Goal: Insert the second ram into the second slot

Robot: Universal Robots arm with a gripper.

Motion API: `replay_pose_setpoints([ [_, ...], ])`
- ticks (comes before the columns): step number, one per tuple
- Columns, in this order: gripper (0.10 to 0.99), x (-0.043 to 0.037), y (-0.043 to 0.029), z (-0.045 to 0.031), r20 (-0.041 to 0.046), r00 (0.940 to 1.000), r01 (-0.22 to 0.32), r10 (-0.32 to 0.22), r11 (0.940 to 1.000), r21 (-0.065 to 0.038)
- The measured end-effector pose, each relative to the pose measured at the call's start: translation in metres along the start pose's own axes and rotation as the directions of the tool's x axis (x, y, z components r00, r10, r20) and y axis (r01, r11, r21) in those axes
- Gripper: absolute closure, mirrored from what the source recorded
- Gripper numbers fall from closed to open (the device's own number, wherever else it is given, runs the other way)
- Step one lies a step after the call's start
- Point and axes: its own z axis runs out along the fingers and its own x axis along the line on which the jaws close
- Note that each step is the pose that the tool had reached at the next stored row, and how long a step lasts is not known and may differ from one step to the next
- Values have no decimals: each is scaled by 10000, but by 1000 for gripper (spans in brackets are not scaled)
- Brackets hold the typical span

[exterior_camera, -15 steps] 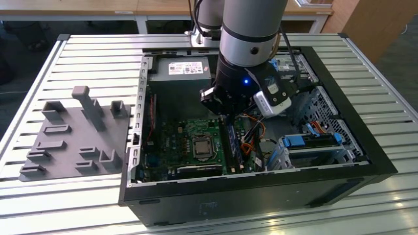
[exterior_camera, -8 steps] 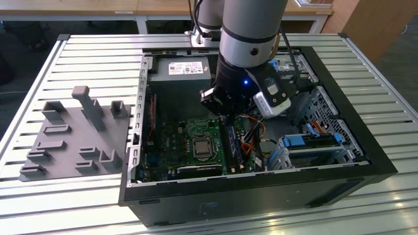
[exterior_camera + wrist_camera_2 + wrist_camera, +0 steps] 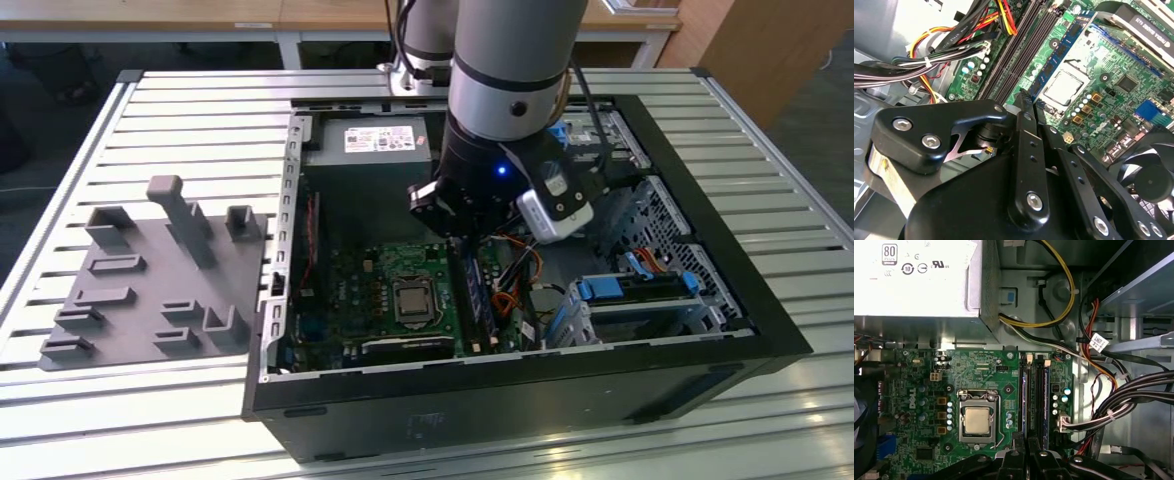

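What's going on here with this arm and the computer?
A robot arm has its gripper down inside an open PC case on a slatted table. The gripper is at one end of a blue ram, which stands along a slot right beside the CPU. It is hard to tell whether the ram is pushed fully home.

Cable bundle [image 3: 1134,400] just beside memory slots [image 3: 1041,395], open room over processor [image 3: 977,420]
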Motion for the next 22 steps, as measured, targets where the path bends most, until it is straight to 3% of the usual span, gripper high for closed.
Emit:
replay_pose_setpoints([
  [22,949,0,-1,55,0,10000,0,0,10000,0],
])
